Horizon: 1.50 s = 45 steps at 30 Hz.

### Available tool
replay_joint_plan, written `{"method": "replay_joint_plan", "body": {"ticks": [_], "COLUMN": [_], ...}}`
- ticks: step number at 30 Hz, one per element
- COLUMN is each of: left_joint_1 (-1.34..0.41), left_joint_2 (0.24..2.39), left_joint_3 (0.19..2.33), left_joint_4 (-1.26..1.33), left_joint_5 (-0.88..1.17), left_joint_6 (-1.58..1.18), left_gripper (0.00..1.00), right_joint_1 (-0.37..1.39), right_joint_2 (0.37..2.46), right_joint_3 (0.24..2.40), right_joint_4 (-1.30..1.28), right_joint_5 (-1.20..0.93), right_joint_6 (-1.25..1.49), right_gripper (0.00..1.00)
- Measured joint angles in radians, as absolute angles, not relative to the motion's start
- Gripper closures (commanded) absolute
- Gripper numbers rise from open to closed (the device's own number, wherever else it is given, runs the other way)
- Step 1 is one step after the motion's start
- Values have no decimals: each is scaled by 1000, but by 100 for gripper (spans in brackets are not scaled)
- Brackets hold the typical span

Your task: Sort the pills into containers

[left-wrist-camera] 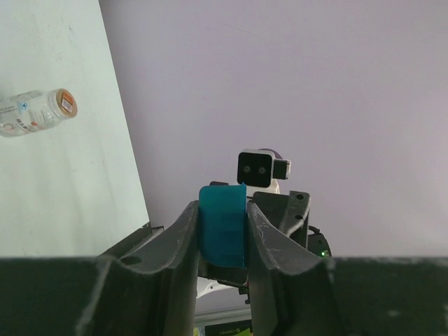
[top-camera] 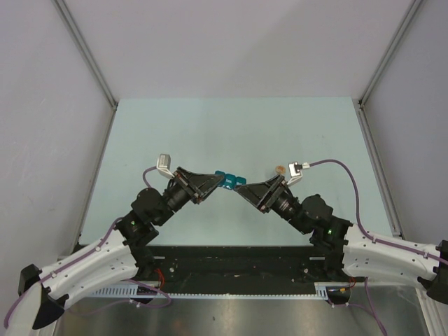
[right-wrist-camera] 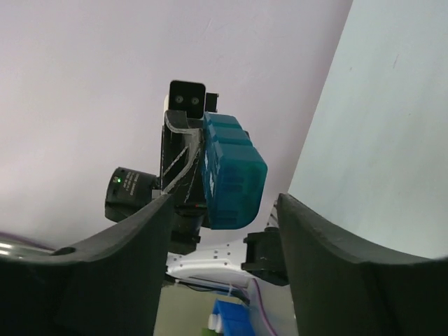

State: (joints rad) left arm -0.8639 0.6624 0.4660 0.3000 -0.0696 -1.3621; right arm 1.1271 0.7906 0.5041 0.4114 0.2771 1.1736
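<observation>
1. The left arm (top-camera: 105, 255) is seen reaching from the lower left corner, over the pale green table (top-camera: 210, 126), toward its middle.
2. The left gripper (top-camera: 218, 183) is pressed together on one end of the bright-blue pill box (top-camera: 231, 178). In the left wrist view the narrow end of the box is seen pinched between the two dark fingers (left-wrist-camera: 178, 245), with its top edge standing a little past their tips.
3. The pill box is held over the middle of the table, between the two grippers, with its length pointed to the right. In the right wrist view it is seen against the back wall, carried by the left gripper alone, and a row of square compartments can be made out along it.
4. The right gripper (top-camera: 241, 187) is pointed at the free end of the box from the right. Its jaws are spread wide. In the right wrist view the box is framed in the gap between the fingers (right-wrist-camera: 126, 266), with open space on both sides. Whether the fingertips touch the box cannot be told from above.
5. A small clear bottle (top-camera: 280, 169) with a tan top is laid on its side on the table, just beyond the right wrist and apart from the pill box.
6. The right arm (top-camera: 378, 245) is seen coming in from the lower right corner.
</observation>
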Motion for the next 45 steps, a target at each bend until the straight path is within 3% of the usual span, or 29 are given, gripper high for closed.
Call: {"method": "replay_joint_plan", "body": {"ticks": [3,11,23,34,45], "left_joint_1": [-864,-864,-863,-842,-799], "left_joint_2": [667,658,652,914,1261], "left_joint_3": [466,444,398,398,429], "left_joint_4": [299,295,289,295,459], "left_joint_5": [-69,-69,-40,60,177], "left_joint_6": [-1362,-1349,-1098,-809,-714], "left_gripper": [99,100,100,100,100], "right_joint_1": [1126,1117,1111,1111,1111], "right_joint_2": [789,668,432,419,391], "right_joint_3": [504,504,554,555,555], "right_joint_4": [414,309,-187,-414,-503], "right_joint_5": [260,282,486,571,598], "right_joint_6": [1160,1076,859,833,845], "right_gripper": [21,18,18,20,20]}}
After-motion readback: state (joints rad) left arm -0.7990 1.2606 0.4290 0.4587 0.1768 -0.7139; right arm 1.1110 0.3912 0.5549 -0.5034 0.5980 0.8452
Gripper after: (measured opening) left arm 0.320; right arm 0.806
